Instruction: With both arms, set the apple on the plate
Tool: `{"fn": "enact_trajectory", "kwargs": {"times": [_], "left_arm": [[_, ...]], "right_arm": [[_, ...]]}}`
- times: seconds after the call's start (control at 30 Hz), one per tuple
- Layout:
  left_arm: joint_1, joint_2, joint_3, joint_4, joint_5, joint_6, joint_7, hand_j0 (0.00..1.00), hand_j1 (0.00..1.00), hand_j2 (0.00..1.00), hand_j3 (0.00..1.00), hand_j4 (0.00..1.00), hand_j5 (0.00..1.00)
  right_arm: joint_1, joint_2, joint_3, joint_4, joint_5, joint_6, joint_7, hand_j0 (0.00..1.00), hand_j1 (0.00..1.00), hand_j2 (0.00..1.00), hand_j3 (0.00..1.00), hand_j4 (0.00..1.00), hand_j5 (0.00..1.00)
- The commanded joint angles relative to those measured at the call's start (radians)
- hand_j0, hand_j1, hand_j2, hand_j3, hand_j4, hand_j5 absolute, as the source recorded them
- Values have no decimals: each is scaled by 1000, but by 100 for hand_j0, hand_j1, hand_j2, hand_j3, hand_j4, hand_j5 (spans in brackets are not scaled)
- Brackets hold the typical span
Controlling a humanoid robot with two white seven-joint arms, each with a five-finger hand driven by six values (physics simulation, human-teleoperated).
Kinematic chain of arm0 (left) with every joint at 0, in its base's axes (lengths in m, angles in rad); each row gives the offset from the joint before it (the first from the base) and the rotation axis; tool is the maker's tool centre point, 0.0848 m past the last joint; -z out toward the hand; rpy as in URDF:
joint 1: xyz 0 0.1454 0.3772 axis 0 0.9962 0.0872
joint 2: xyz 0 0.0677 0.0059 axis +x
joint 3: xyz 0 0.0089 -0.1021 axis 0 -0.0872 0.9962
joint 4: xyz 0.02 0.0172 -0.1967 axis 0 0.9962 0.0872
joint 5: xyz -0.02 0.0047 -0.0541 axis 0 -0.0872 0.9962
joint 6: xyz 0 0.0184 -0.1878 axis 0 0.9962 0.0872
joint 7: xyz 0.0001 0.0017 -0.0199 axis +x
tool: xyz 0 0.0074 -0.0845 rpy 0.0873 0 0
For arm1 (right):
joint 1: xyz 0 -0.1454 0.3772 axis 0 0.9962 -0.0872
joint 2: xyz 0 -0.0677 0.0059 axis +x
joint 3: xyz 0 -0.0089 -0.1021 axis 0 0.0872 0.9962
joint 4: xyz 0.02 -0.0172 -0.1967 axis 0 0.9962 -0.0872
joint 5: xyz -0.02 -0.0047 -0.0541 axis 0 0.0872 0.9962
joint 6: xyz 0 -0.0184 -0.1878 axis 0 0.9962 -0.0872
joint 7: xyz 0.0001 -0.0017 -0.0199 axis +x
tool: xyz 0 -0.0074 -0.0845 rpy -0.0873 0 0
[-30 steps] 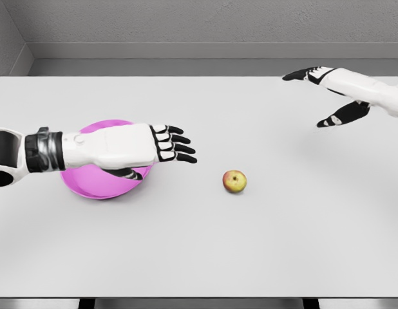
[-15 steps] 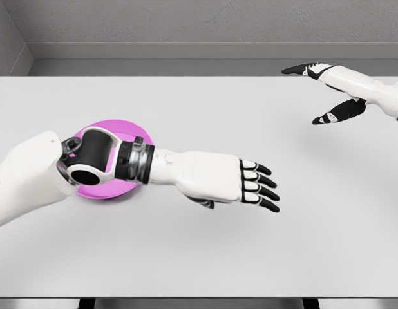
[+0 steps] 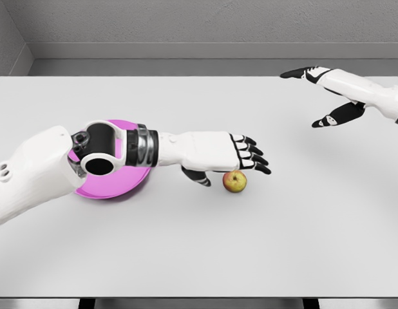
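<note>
Pink plate [image 3: 102, 190] waits left; left robot hand [image 3: 241, 154] hovers over apple [image 3: 235, 181], fingers spread for grasping; right robot hand [image 3: 321, 96] idles open, far right.

Perhaps a simulated lab: bare table [image 3: 199, 257]

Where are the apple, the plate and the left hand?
apple [image 3: 235, 181], head view, middle of its skin.
plate [image 3: 115, 192], head view, front rim.
left hand [image 3: 221, 152], head view, back of hand.
</note>
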Motion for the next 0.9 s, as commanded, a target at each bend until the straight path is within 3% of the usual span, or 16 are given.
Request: {"fn": "enact_trajectory", "kwargs": {"times": [0.0, 0.23, 0.37, 0.73, 0.87], "left_arm": [[0, -23, -20, 28, 4, 7, -1, 100, 100, 100, 100, 100, 100], [0, -49, -43, 97, -14, 7, -1, 100, 100, 100, 100, 100, 100], [-2, -82, -80, 185, -36, 7, 1, 100, 100, 100, 100, 100, 100], [-6, -112, -83, 189, -43, 7, 1, 100, 100, 100, 100, 100, 100], [-11, -115, -83, 245, -46, 7, -2, 98, 98, 98, 98, 98, 98]], "right_arm": [[0, -8, 0, -5, -8, 3, 0, 100, 100, 100, 100, 100, 100], [3, -13, -1, -10, -8, 3, 0, 100, 100, 100, 100, 100, 100], [2, -14, -1, -10, -9, 3, 0, 100, 100, 100, 100, 100, 100], [14, -14, 6, -13, -8, 3, 0, 100, 100, 100, 100, 100, 100], [8, -14, 6, -11, -8, 3, 0, 100, 100, 100, 100, 100, 100]]}}
